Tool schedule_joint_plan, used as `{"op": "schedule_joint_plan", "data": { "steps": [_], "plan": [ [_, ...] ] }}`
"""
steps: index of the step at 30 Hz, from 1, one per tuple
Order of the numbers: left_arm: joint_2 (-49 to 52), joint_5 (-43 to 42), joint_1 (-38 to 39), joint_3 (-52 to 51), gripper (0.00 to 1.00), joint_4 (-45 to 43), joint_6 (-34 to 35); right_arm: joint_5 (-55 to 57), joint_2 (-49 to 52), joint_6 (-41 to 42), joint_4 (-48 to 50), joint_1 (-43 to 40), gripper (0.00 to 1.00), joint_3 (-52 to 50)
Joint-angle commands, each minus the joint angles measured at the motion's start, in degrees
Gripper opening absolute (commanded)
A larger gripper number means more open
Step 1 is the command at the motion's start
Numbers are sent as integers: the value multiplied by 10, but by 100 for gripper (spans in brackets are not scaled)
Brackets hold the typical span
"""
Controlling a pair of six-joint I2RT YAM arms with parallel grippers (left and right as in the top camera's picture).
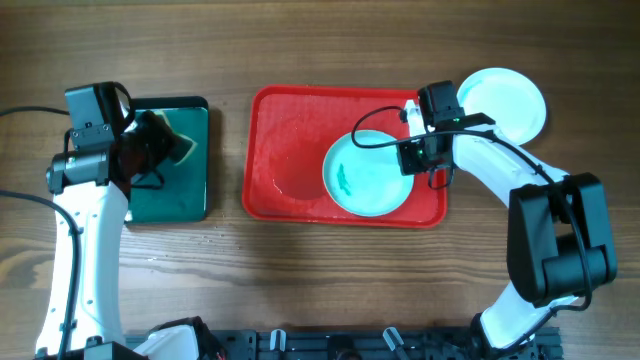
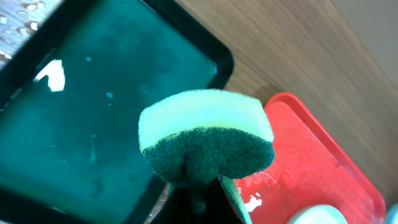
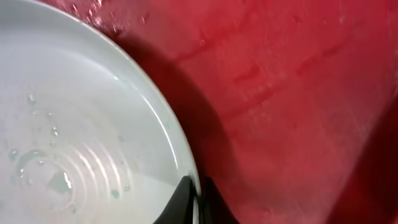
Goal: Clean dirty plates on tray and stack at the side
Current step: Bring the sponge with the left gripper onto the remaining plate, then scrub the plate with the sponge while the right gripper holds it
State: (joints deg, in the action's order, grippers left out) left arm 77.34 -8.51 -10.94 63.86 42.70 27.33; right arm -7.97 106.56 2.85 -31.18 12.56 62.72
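A pale aqua plate point(image 1: 367, 175) with a small teal smear point(image 1: 343, 178) lies in the right half of the red tray point(image 1: 285, 150). My right gripper point(image 1: 415, 152) is shut on this plate's right rim. In the right wrist view the rim of the plate point(image 3: 74, 124) sits pinched between the two black fingers point(image 3: 177, 202) of the gripper point(image 3: 198, 198), over the wet tray floor point(image 3: 298, 93). A white plate point(image 1: 505, 100) rests on the table past the tray's right end. My left gripper point(image 1: 155, 150) is shut on a green sponge point(image 2: 205, 134).
A smaller dark green tray point(image 1: 185, 195) lies left of the red one, under the sponge; its floor point(image 2: 74, 124) looks wet. Bare wood table surrounds both trays. The red tray's left half point(image 2: 311, 162) holds only water droplets.
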Motion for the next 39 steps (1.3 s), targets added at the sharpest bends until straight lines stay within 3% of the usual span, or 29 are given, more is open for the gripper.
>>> {"op": "schedule_joint_plan", "data": {
  "steps": [1,4,12,22,29,39],
  "plan": [
    [-5,-55,23,1,4,-12,5,-31,20,71,19,2,4,-5],
    [-4,-56,57,1,4,-21,5,-97,20,104,47,2,4,-5],
    [49,-56,161,1,4,-49,6,-94,20,198,79,39,4,-5],
    [155,-56,270,1,4,-108,34,-86,20,211,82,45,4,-5],
    [228,-56,348,1,4,-197,34,-86,20,204,80,45,4,-5],
    [296,-56,377,1,4,-291,36,-86,20,198,80,45,4,-5]
  ]
}}
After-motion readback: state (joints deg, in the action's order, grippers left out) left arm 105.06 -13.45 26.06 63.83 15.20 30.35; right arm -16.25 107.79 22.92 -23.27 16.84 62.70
